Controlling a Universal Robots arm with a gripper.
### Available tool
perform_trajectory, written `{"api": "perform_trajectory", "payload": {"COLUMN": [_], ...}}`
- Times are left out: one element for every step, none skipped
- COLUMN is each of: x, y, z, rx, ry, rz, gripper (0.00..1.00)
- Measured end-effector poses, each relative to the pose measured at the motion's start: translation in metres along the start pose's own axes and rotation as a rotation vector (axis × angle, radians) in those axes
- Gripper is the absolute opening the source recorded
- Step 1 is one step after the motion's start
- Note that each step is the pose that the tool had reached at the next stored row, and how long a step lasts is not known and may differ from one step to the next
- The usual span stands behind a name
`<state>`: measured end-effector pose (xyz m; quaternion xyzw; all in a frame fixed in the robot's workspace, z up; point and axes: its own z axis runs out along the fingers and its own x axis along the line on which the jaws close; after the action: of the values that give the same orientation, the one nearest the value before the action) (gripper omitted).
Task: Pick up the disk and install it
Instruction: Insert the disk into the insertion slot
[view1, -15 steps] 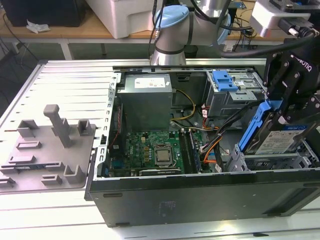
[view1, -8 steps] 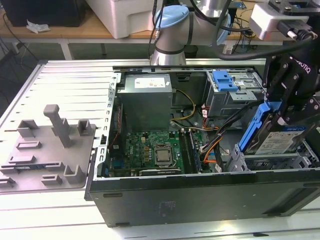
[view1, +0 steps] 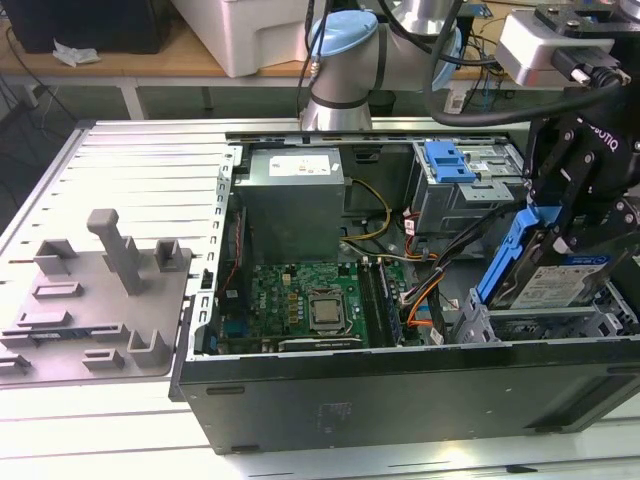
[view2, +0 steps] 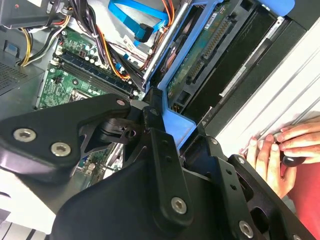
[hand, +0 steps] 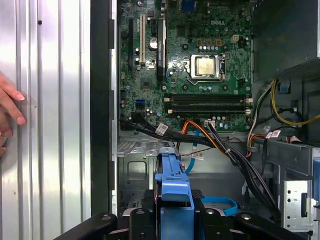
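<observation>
The disk (view1: 562, 288) is a silver drive in a blue carrier bracket (view1: 503, 258). It hangs tilted over the grey drive bay (view1: 600, 322) at the exterior view's right end of the open computer case (view1: 400, 395). My gripper (view1: 563, 230) comes down from above and is shut on the disk's upper end. In the second wrist view the disk's green underside (view2: 200, 57) and blue bracket (view2: 175, 125) reach away from my black fingers (view2: 160, 150). The first wrist view has the bracket (hand: 174, 192) clamped between the fingers (hand: 137, 220).
Inside the case lie the motherboard (view1: 310, 300), loose cables (view1: 425, 290), a grey power-supply box (view1: 295, 190) and a drive cage with a blue latch (view1: 450, 160). A grey fixture plate (view1: 100, 300) sits on the ribbed table. A person's hand (view2: 280, 150) rests beside the case.
</observation>
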<state>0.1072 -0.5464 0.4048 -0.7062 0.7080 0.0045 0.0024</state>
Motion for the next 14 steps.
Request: {"api": "perform_trajectory", "payload": {"x": [0.0,0.0,0.0,0.0,0.0,0.0,0.0,0.0,0.0,0.0,0.0,0.0,0.0,0.0], "y": [0.0,0.0,0.0,0.0,0.0,0.0,0.0,0.0,0.0,0.0,0.0,0.0,0.0,0.0], "z": [0.0,0.0001,0.0002,0.0001,0.0002,0.0002,0.0002,0.0003,0.0003,0.0003,0.0003,0.0003,0.0003,0.0003], "rx": [0.0,0.0,0.0,0.0,0.0001,0.0001,0.0,0.0,0.0,0.0,0.0,0.0,0.0,0.0], "ry": [0.0001,0.0,-0.0001,0.0,0.0,-0.0001,0.0,-0.0003,-0.0001,0.0,-0.0001,-0.0001,0.0,0.0], "rz": [0.0,0.0,0.0,0.0,0.0,0.0,0.0,0.0,0.0,0.0,0.0,0.0,0.0,0.0], "gripper": [0.37,0.37,0.37,0.37,0.38,0.44,0.44,0.44,0.5,0.5,0.5,0.5,0.5,0.5]}}
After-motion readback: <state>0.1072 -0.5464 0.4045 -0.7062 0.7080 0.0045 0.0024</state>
